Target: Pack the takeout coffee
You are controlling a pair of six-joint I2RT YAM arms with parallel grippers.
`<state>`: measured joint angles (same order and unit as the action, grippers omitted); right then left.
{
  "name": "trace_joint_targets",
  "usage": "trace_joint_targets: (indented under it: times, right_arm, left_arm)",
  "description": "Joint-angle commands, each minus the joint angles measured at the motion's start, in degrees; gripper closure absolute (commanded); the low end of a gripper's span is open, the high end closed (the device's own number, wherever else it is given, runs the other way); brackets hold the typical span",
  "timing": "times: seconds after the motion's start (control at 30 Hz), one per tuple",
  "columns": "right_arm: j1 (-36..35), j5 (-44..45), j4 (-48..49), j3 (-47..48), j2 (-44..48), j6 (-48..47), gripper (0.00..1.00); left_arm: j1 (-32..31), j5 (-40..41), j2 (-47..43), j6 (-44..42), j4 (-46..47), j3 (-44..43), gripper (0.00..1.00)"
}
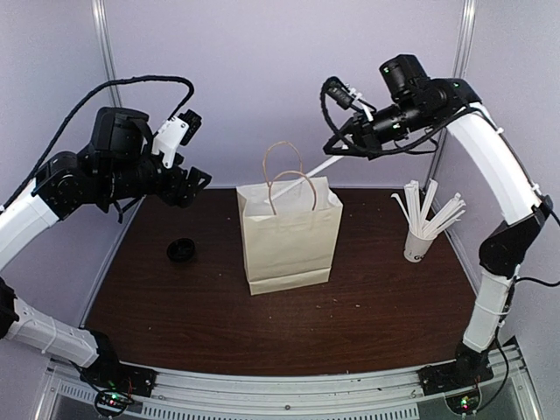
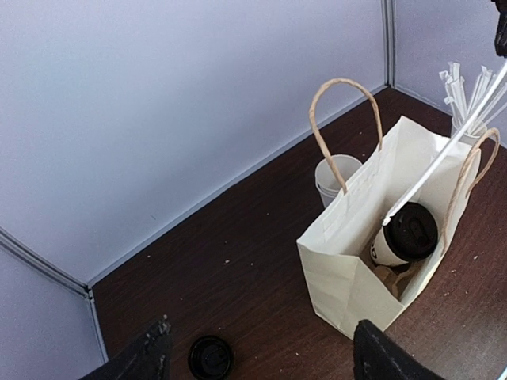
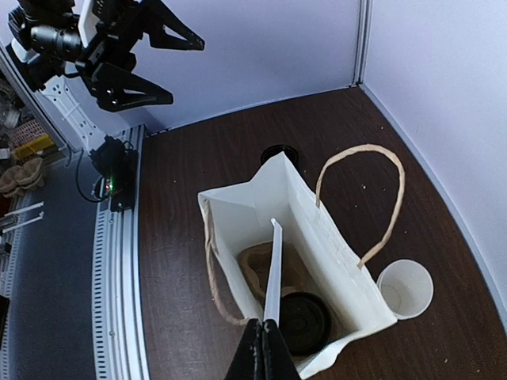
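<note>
Worktop (image 1: 219, 324) front strip comes first, then a loose black lid (image 1: 181, 252) lying L of the paper bag (image 1: 289, 236). Inside the bag we see one takeout coffee (image 2: 404, 236), lid on, w/ a brown carrier (image 3: 255, 267). A cup of white sticks (image 1: 418, 245) stands well R of the bag; an empty white cup (image 2: 337, 176) sits just behind the bag. Up top, the right end effector (image 3: 263, 348) pinches a white stick (image 3: 274, 269) above the bag's mouth, lower end near the coffee's lid; the left end effector (image 3: 188, 73) hangs raised, spread wide.
</note>
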<state>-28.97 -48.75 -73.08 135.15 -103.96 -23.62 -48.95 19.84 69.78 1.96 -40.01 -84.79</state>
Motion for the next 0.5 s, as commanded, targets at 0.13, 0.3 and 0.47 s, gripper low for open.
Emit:
trace_joint_targets:
  times: [0.13,0.3,0.47]
  right_arm:
    - [-8.8,10.8,5.3,11.2,-11.0,-0.8,0.03]
    - [-4.3,2.9,7.8,9.3,-4.1,2.0,0.0]
    - [5.3,3.1,12.9,-2.1,6.1,5.6,0.0]
  left_arm:
    - [0.4,4.1,-3.3,2.6,-1.8,2.5,0.2]
    - [0.5,5.3,-5.3,2.5,0.6,5.3,0.16]
    - [1.6,5.3,-5.0,2.4,4.6,8.5,0.1]
